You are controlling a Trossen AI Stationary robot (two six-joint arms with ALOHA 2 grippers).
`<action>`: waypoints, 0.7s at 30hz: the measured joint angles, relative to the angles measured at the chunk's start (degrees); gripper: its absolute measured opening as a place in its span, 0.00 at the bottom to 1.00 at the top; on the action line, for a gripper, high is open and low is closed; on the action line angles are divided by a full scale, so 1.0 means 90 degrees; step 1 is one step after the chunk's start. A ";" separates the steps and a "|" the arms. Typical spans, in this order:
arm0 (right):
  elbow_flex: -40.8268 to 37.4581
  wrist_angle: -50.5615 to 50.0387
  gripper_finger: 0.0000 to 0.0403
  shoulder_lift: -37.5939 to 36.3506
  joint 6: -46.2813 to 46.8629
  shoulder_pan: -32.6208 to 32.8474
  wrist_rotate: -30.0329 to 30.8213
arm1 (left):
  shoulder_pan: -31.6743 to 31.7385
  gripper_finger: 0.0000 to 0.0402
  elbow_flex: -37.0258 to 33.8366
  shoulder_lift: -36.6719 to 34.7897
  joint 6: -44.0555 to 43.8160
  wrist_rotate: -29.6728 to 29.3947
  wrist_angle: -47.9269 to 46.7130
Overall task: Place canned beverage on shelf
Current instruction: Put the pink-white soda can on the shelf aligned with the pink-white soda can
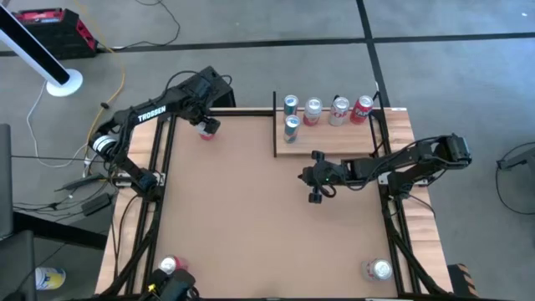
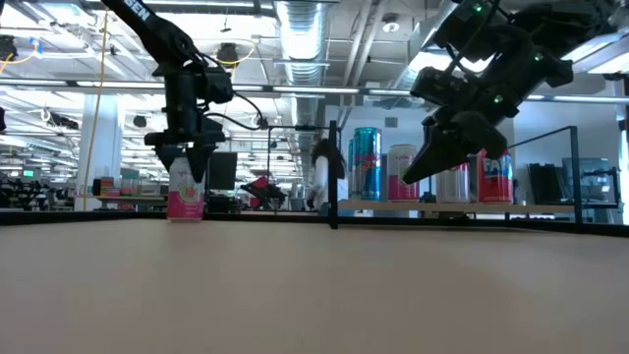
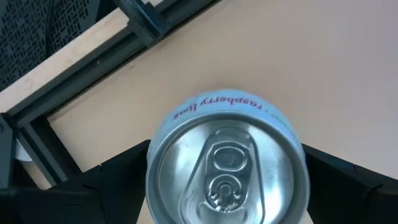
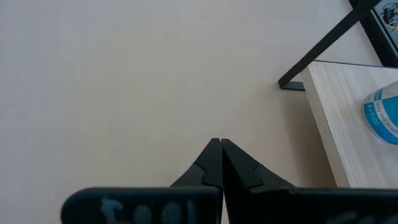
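My left gripper stands over the pink-and-white aluminium beverage can at the brown tabletop's far edge — fingers spread wide on either side of its silver lid, the can upright on the table. Open tabletop lies between it and the pale wood-plank shelf with five cans. My right gripper hovers just before that shelf — fingers pressed together, empty.
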 joint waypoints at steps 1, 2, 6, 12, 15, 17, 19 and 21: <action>0.0000 0.0000 0.05 0.0000 0.0000 -0.0002 0.0000 | 0.0006 0.85 0.0000 0.0000 0.0031 -0.0021 0.0002; 0.0000 0.0000 0.05 0.0000 0.0000 -0.0002 0.0000 | 0.0010 0.85 0.0000 0.0000 0.0065 -0.0027 0.0025; 0.0000 0.0000 0.05 0.0000 -0.0001 -0.0004 0.0000 | 0.0012 0.85 0.0000 0.0000 0.0076 -0.0001 0.0095; 0.0000 -0.0141 0.05 -0.0027 0.0002 -0.0004 0.0000 | -0.0027 0.80 0.0000 0.0000 0.0148 0.0001 0.0112; 0.0000 -0.0387 0.05 -0.0150 0.0134 -0.0002 0.0000 | -0.0024 0.73 0.0000 0.0000 0.0185 0.0002 0.0115; -0.0002 -0.0652 0.05 -0.0293 0.0271 0.0013 0.0000 | -0.0027 0.69 0.0000 -0.0002 0.0185 -0.0010 0.0114; -0.0002 -0.0863 0.05 -0.0477 0.0406 0.0075 0.0010 | -0.0034 0.69 0.0000 -0.0002 0.0182 0.0008 0.0103; -0.0002 -0.1111 0.05 -0.0700 0.0526 0.0189 0.0035 | -0.0095 0.69 0.0000 -0.0009 0.0181 0.0177 0.0040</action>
